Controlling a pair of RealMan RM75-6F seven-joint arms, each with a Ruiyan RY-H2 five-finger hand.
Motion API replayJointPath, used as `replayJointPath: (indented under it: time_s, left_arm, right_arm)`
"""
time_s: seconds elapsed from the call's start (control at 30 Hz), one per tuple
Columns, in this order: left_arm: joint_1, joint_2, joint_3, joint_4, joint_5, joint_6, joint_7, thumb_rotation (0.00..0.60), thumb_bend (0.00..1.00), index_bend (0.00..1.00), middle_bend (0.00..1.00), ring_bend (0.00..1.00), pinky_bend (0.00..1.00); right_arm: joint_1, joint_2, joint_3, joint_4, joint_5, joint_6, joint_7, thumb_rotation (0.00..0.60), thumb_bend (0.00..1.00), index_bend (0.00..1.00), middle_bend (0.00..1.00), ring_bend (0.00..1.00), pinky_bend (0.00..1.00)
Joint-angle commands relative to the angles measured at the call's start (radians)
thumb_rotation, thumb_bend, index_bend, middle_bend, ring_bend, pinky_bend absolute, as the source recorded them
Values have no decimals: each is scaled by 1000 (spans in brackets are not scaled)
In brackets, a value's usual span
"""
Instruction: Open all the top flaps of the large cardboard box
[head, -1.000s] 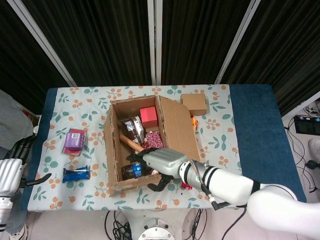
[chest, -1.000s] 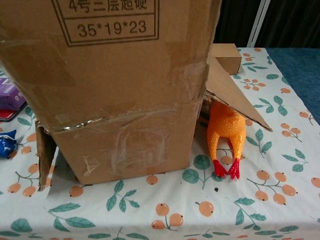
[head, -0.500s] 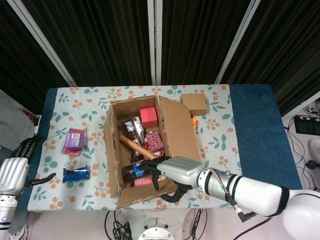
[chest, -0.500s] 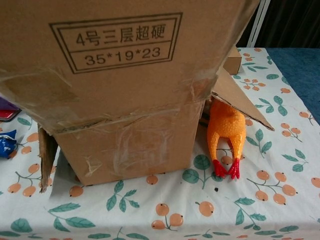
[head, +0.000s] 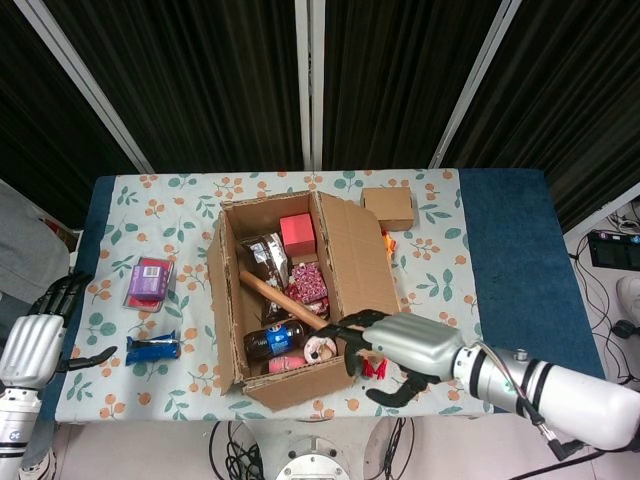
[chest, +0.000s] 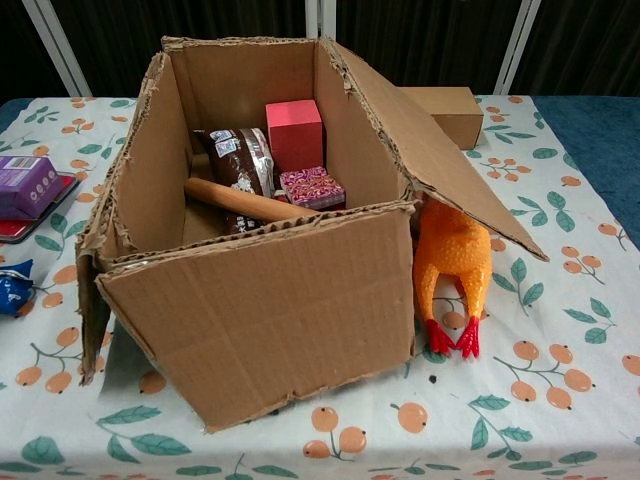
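The large cardboard box (head: 225, 300) stands mid-table with its top uncovered. Its near flap (chest: 270, 320) hangs outward and down over the front wall. The right flap (chest: 450, 170) slopes out to the right, and the left flap (chest: 92, 320) hangs down the left side. Inside lie a red cube (chest: 295, 130), a wooden stick (chest: 235, 200), a dark packet (chest: 235, 155) and a cola bottle (head: 275, 338). My right hand (head: 405, 348) hovers at the box's near right corner with its fingers spread, holding nothing. My left hand (head: 35, 345) is at the table's left edge, fingers apart and empty.
An orange rubber chicken (chest: 455, 265) lies under the right flap. A small cardboard box (head: 388, 207) sits behind it. Left of the big box are a purple box (head: 148, 280) on a red tray and a blue packet (head: 152, 349). Blue cloth (head: 520, 260) covers the table's right end.
The near flap swung from standing upright outward and down. My right hand moved right and toward the table's near edge, off the flap.
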Motion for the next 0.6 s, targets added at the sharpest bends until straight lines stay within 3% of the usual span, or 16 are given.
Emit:
replayJointPath:
  time_s: [0.03,0.1,0.17,0.23,0.3,0.37,0.43,0.53,0.6]
  left_arm:
    - [0,-5,-1,6,3,4,0,485,97,81,67,78,202]
    - [-1,-9,-2,10,4,5,2,487,97,81,67,78,202]
    - [-1,-18,-2,21,8,9,10,486,97,81,67,78,202]
    - [2,-31,-1,33,12,18,22,486,96,81,67,78,202]
    - [5,-44,-1,45,17,29,28,488,96,81,67,78,202]
    - [11,-60,-2,65,22,44,37,485,97,81,67,78,202]
    - [15,-75,-1,87,24,54,57,486,97,80,67,78,202]
    - [18,-88,2,108,23,57,97,483,97,80,67,77,200]
    - [19,-91,4,121,25,59,114,484,98,79,67,76,200]
  right_arm:
    - [-515,-129,229,-91,-339,241,-278,600,325,0,112,0,0]
    - [-652,-224,225,-91,-470,312,-362,600,315,0,24,0,0]
    - [-777,-359,170,-91,-633,433,-442,600,302,0,1,0,0]
    - [-851,-505,53,-90,-825,603,-501,600,282,0,0,0,0]
    - [-857,-620,-69,-30,-1009,738,-493,600,240,0,0,0,0]
    - [-819,-710,-200,94,-1228,881,-353,600,223,0,0,0,0]
    - [-760,-729,-322,271,-1435,1035,-137,600,216,0,0,0,0]
    - [-644,-702,-453,495,-1579,1171,98,600,214,0,0,0,0]
    - [-573,-706,-496,595,-1600,1221,146,600,215,0,0,0,0]
